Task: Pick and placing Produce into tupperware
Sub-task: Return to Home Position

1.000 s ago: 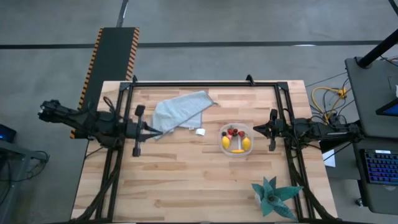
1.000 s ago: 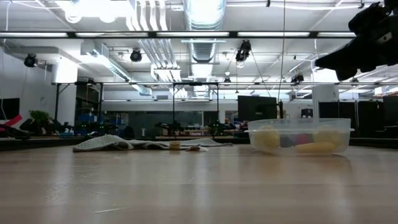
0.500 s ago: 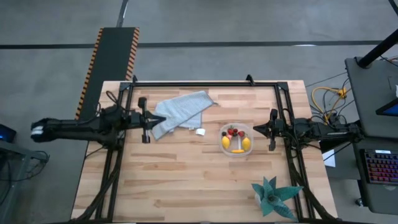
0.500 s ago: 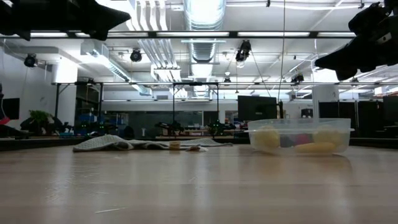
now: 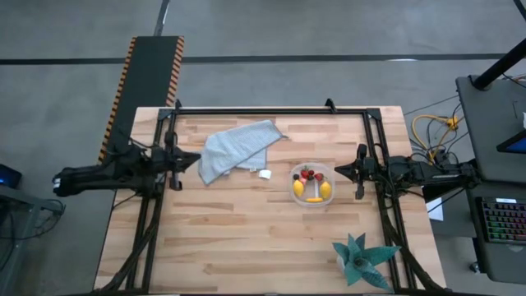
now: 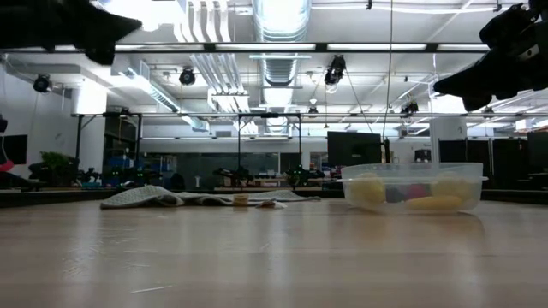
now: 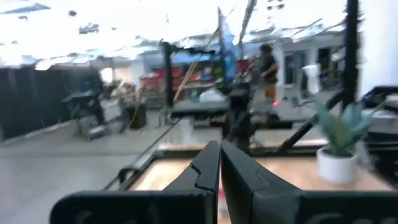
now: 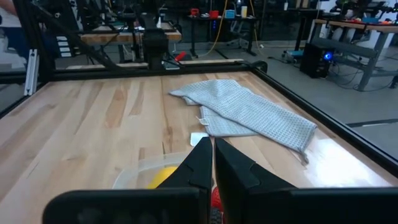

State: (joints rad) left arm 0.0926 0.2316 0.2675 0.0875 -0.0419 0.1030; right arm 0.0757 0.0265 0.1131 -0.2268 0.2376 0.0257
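Observation:
The clear tupperware (image 5: pixel 312 184) stands right of the table's middle and holds the produce: two yellow lemons (image 5: pixel 298 187), red strawberries (image 5: pixel 307 173), an orange-yellow stick piece (image 5: pixel 313 199) and dark bits. In the low view the tupperware (image 6: pixel 412 187) rests on its flat base. My right gripper (image 5: pixel 335 171) is shut, hovering just right of the tupperware, touching nothing; its fingers (image 8: pixel 213 153) point over the rim. My left gripper (image 5: pixel 198 156) is shut and raised at the table's left side, beside the grey-blue cloth (image 5: pixel 237 149).
A grey-blue cloth lies spread at the far middle-left, with a small white block (image 5: pixel 265 174) at its near edge. A teal spiky plant (image 5: pixel 359 260) stands at the near right corner. A black frame rail (image 5: pixel 271 110) rims the table. Bare wood (image 5: pixel 238 238) fills the near half.
My left arm has swung: first toward the table's far side and in over the cloth's left end, then back toward the left edge, so its gripper now sits at the cloth's left end. The right arm and the tupperware have kept still.

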